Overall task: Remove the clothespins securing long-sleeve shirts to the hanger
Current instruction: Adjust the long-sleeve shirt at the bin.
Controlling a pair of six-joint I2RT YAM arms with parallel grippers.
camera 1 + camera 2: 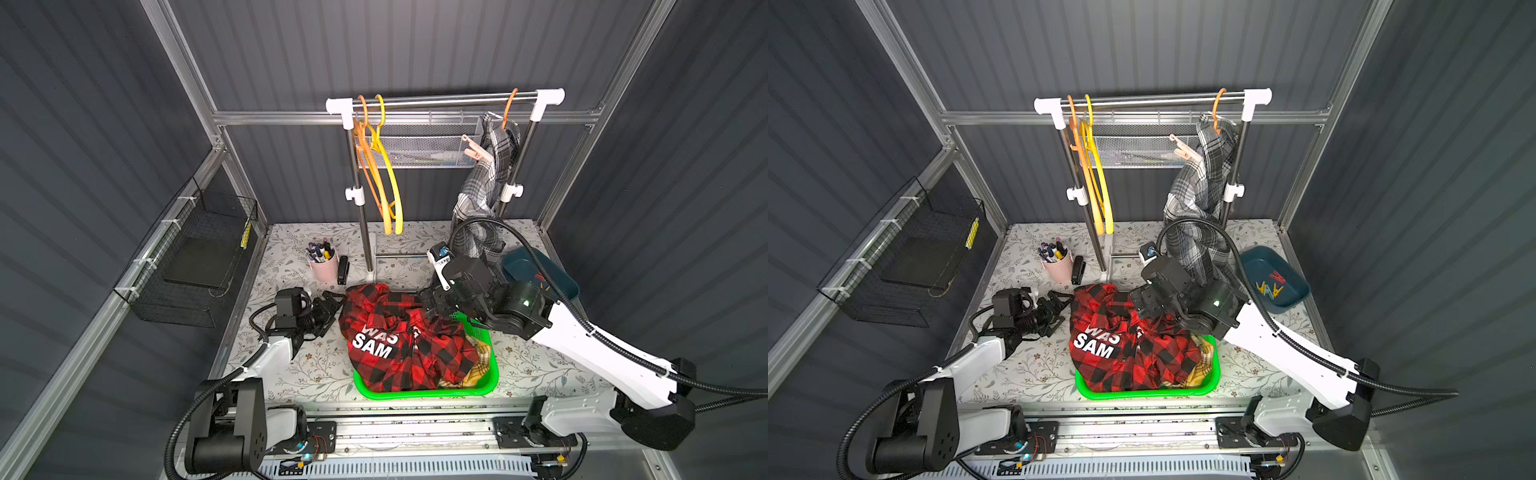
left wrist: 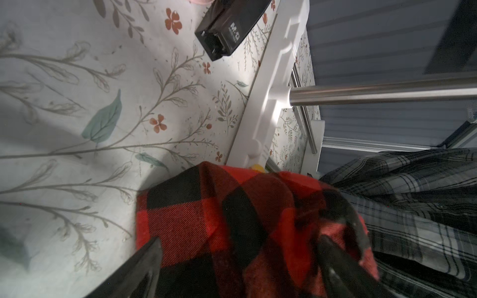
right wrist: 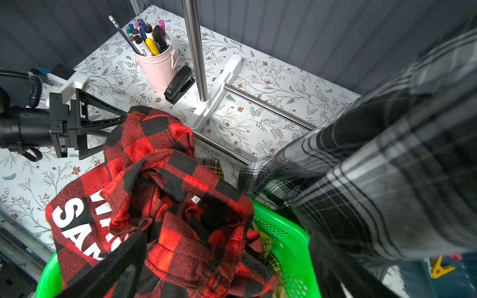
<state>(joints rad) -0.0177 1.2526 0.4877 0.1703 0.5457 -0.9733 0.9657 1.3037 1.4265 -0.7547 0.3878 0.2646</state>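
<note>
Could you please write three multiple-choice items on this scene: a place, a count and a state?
1. Where is the red-and-black checked shirt? A in a cardboard box; B heaped over the green plastic basket; C on a chair.
2. How many plastic hangers hang on the metal rail? A three; B one; C six.
3. The grey plaid shirt is: A folded flat; B rolled up; C hanging from an orange hanger.
Key: B, it spills over the basket's rim; A, two bare hangers plus one bearing a shirt; C, a salmon-pink clothespin is clipped at its shoulder.
</note>
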